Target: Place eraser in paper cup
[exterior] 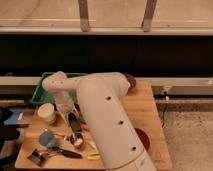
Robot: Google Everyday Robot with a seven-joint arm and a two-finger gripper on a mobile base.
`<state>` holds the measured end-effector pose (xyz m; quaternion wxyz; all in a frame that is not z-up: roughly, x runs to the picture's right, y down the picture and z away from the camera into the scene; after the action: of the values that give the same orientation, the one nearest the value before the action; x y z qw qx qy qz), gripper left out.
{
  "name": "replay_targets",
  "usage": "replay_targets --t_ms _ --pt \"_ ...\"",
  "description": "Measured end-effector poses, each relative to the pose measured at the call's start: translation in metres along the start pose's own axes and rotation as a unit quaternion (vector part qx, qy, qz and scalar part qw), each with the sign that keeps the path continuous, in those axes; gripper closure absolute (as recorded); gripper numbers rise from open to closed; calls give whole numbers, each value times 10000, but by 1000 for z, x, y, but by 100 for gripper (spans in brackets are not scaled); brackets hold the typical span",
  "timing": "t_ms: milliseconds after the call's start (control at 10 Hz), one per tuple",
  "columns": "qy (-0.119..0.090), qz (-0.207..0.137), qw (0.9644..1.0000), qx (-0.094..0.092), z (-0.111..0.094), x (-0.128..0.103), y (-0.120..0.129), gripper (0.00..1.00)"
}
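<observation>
Starting nearest the camera on the wooden table (150, 105): there's a black-handled tool (67, 153) at the front edge, with a small blue cup (47, 138) just behind it at about 11 o'clock. Neither one matters for the job. A bit further back is the eraser (75, 124), a little black oblong lying flat on the wood, with the gripper (69, 116) right down on its far end. The fingers are pressed together, and it looks to me like they're pinching that end of the eraser, though the actual contact is too tucked under the wrist to be sure. The big white arm (107, 120) comes in from 5 o'clock and hooks over the top of it all. The paper cup (46, 113) stands upright just beside the gripper at roughly 9 o'clock, mouth up, and nothing visible in it. Furthest back, around 1 o'clock from the cup, is a green bin (40, 85). So I'd call this the grab step, with the eraser not in the cup yet. Next up should be a lift clear of the table, a short hop toward 9 o'clock over the cup mouth, then let go. The cup's light, so clipping its rim could tip it.
</observation>
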<state>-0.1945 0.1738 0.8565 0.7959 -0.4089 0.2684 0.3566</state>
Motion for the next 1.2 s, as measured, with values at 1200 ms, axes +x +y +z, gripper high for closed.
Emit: replay_targets --t_ms 1200 --pt "-2589 -444 9649 -56 -196 20 3 100"
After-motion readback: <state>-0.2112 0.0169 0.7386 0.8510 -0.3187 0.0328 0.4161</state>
